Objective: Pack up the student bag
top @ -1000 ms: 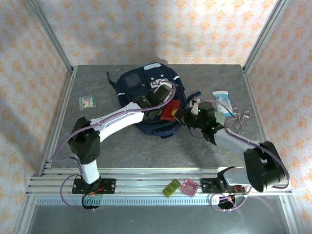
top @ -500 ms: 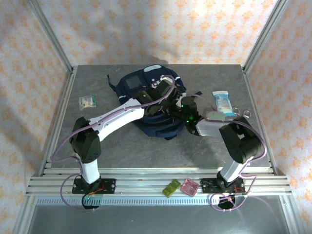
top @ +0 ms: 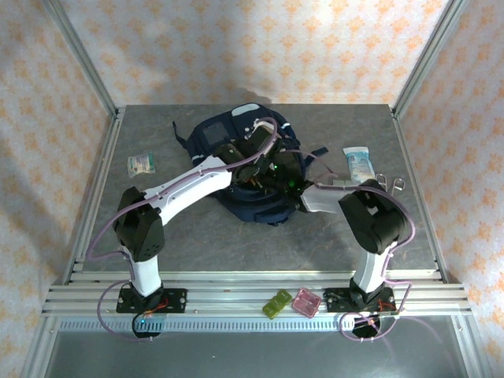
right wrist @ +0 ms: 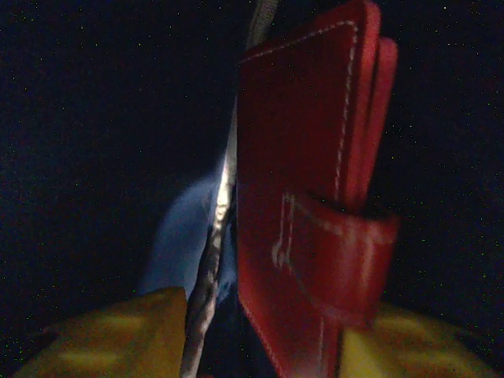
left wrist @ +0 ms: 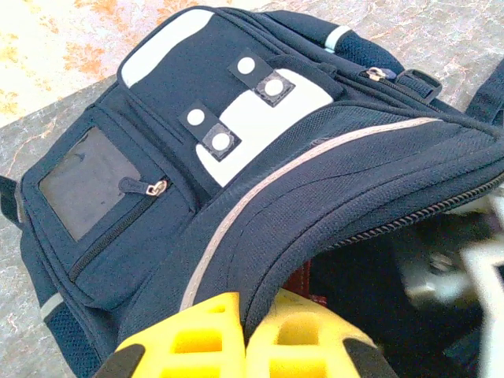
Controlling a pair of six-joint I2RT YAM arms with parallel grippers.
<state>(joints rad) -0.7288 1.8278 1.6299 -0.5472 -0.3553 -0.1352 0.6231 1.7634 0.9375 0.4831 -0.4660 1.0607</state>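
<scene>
The student bag [top: 228,134], navy with white patches and a light stripe, lies at the table's back centre. My left gripper [top: 253,175] is shut on the rim of the bag's open main compartment [left wrist: 260,268] and holds it up, its yellow fingers [left wrist: 189,335] pinched on the fabric. My right gripper [top: 274,169] reaches into that opening from the right. In the right wrist view a red wallet [right wrist: 307,197] stands upright in the dark interior between my right gripper's [right wrist: 264,319] parted fingers, leaning toward the right finger [right wrist: 409,346]. A corner of the wallet [left wrist: 303,279] shows under the lifted rim.
A blue-and-white pack [top: 358,163] and a pair of scissors lie right of the bag. A small green packet [top: 142,163] lies at the left. A green case [top: 277,303] and a pink case [top: 305,302] sit on the front rail. Metal posts frame the table.
The right arm swung left and pushed the red wallet into the bag's opening, and its jaws have parted. The left gripper kept its hold on the rim.
</scene>
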